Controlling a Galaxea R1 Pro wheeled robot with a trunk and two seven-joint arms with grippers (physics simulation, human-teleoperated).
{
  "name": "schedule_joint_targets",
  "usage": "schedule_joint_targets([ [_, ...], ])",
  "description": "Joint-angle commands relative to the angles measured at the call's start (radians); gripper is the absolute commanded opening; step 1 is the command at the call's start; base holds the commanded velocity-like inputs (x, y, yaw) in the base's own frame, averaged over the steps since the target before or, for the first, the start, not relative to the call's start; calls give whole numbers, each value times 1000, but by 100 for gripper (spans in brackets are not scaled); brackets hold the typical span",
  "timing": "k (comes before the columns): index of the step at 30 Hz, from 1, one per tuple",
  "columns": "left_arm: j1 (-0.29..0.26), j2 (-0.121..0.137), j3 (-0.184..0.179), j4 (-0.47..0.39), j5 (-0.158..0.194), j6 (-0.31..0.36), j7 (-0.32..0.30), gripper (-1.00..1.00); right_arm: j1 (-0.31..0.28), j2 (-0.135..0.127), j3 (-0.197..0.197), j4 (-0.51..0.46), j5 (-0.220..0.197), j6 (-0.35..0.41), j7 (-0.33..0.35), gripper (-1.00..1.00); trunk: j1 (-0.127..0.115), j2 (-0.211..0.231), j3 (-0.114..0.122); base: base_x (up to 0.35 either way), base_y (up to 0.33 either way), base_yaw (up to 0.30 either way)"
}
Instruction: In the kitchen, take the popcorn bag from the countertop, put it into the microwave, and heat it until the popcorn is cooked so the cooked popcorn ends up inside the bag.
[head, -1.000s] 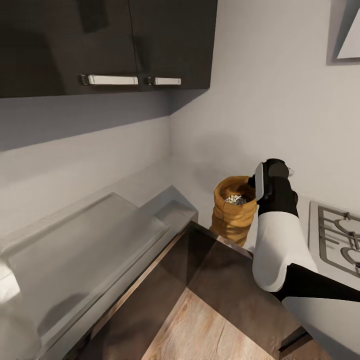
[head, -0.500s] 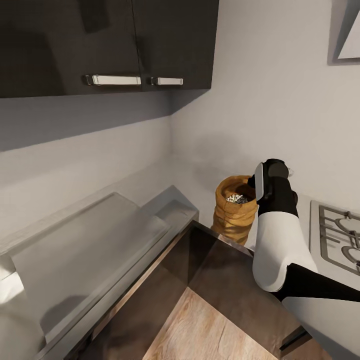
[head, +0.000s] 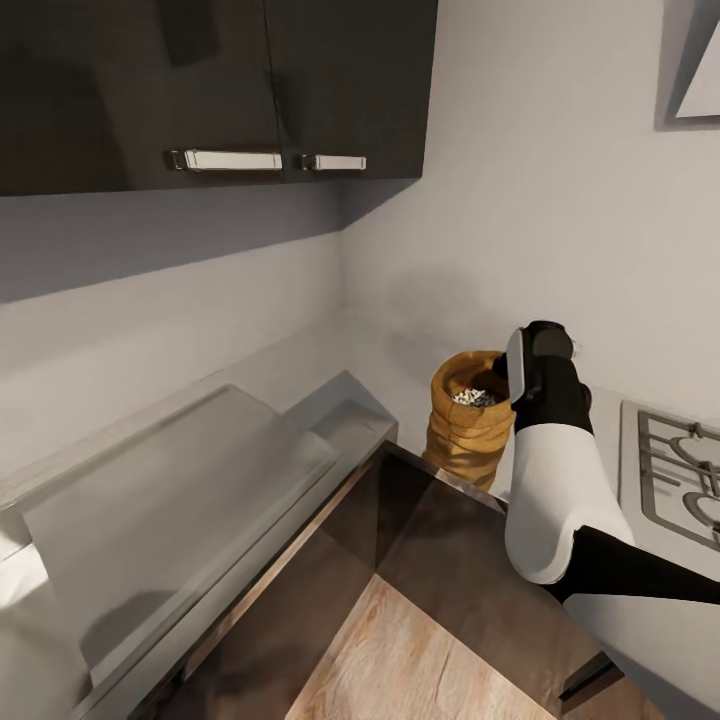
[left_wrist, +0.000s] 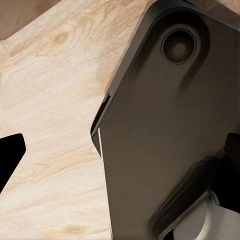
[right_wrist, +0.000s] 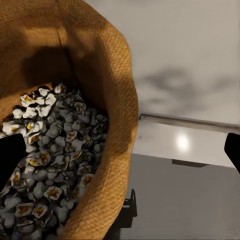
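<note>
**Right arm at the bag in the counter corner**

The counter (head: 180, 480) runs glossy and grey along the left wall and turns the corner under a pale wall; dark upper cabinets (head: 215, 90) with two pale bar handles hang over it; below, the cabinet fronts are dark brown and the floor (head: 420, 650) is light wood; a gas hob (head: 680, 480) with grey grates sits at the right edge, and part of a hood (head: 695, 60) shows at the upper right.

The bag (head: 467, 420) stands upright in the corner of the counter, close to the back wall and between the counter's bend and the hob; it is tan-gold burlap with a rolled rim, open at the top; inside lies the popcorn (head: 472, 397), a speckled heap of whitish and dark kernels, well below the rim; in the right wrist view the heap (right_wrist: 47, 165) shows kernels pale with yellowish centres, and the bag wall (right_wrist: 107, 115) curves around it.

The right arm reaches in from the lower right, its gripper (head: 520, 365) at the bag's rim on the hob side; its dark fingertips stand wide apart at the two edges of the wrist view, one over the popcorn and one outside the bag, the wall between them, nothing clenched.

The left wrist view looks at wood floor and a dark robot part; one dark fingertip shows at each side edge; the left gripper is spread.
</note>
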Motion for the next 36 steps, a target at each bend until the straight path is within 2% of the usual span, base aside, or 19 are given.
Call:
schedule_joint_targets([
  [1, 0, -1, 3, -1, 2, -1, 2, 100, -1, 1, -2, 1, 2, 3, -1, 100, 0, -1, -1, 0, 7, 0],
  [15, 0, 0, 5, -1, 3, -1, 3, 100, -1, 1, -2, 3, 5, 3, -2, 100, 0, -1, -1, 0, 28, 0],
  [22, 0, 0, 6, -1, 5, -1, 4, 100, -1, 1, -2, 3, 5, 3, -3, 100, 0, -1, -1, 0, 144, 0],
  [36, 0, 0, 6, -1, 4, -1, 5, 100, -1, 1, -6, 3, 11, 3, -23, 100, 0, -1, -1, 0, 3, 0],
])
